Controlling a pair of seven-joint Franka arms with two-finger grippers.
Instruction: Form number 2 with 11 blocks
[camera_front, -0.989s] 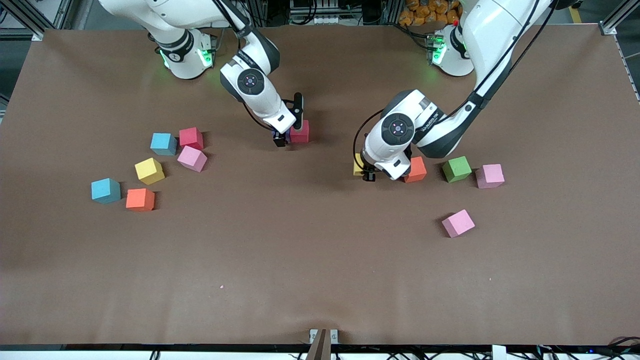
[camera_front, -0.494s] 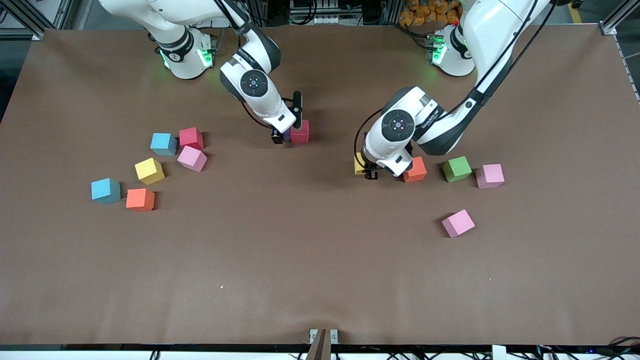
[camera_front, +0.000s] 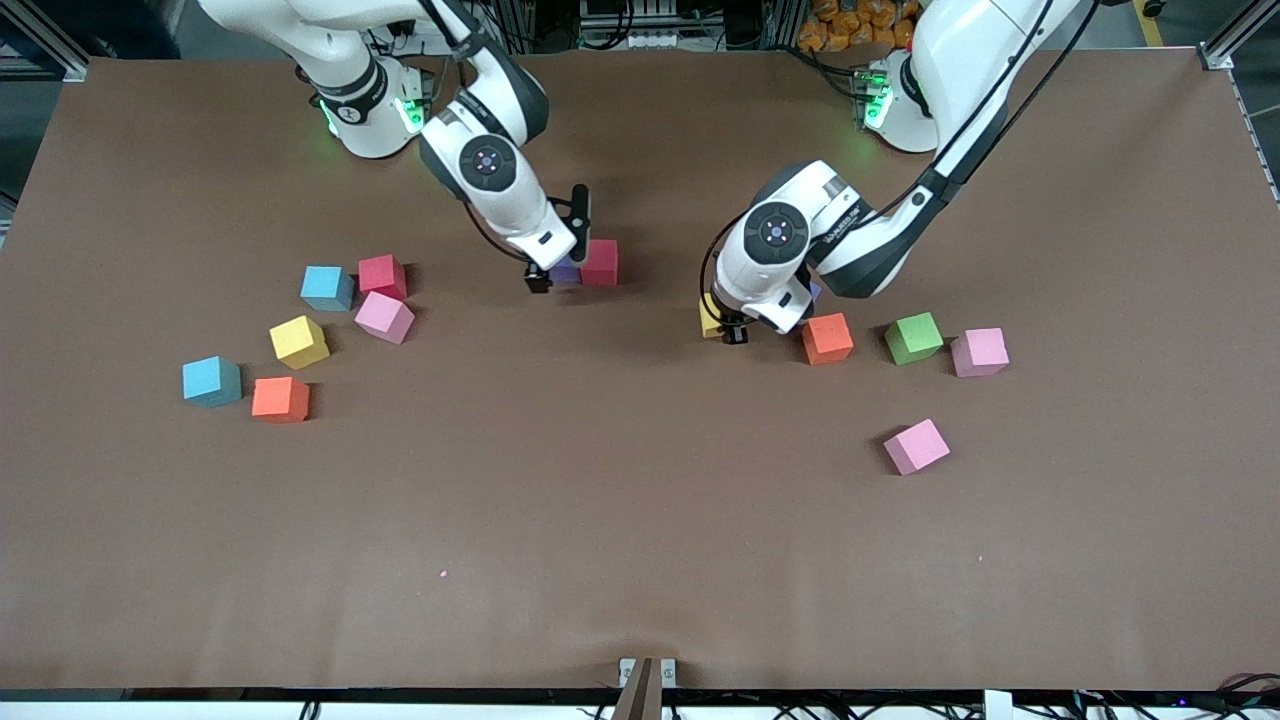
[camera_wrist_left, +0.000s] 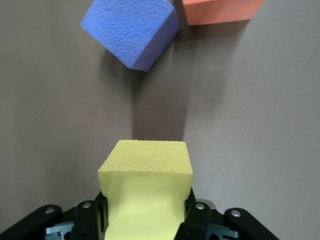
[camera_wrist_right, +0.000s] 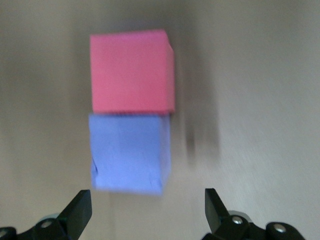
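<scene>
A: What lies toward the right arm's end of the table (camera_front: 640, 560)?

B: A loose group of six blocks: a light blue block (camera_front: 211, 381), an orange block (camera_front: 280, 398), a yellow block (camera_front: 299, 341), a second light blue block (camera_front: 327, 287), a pink block (camera_front: 384, 316) and a red block (camera_front: 382, 275).

A: And the right gripper (camera_front: 556, 262)?

B: Its fingers (camera_wrist_right: 79, 210) stand wide apart and hold nothing. A purple block (camera_wrist_right: 130, 152) lies just ahead of their tips, and a second red block (camera_wrist_right: 131, 71) touches its side away from the fingers. No number 2 shows yet; only these two are lined up.

A: The left gripper (camera_front: 724, 325)?

B: Its fingers (camera_wrist_left: 196, 216) are clamped on a second yellow block (camera_wrist_left: 146, 187), squeezing its sides inward. Ahead of them on the table lie a second purple block (camera_wrist_left: 131, 31), turned at an angle, and a second orange block (camera_wrist_left: 220, 10) near it.

A: Toward the left arm's end?

B: A green block (camera_front: 913, 337), a second pink block (camera_front: 980, 351) just beside it, and a third pink block (camera_front: 916, 446) nearer the front camera.
</scene>
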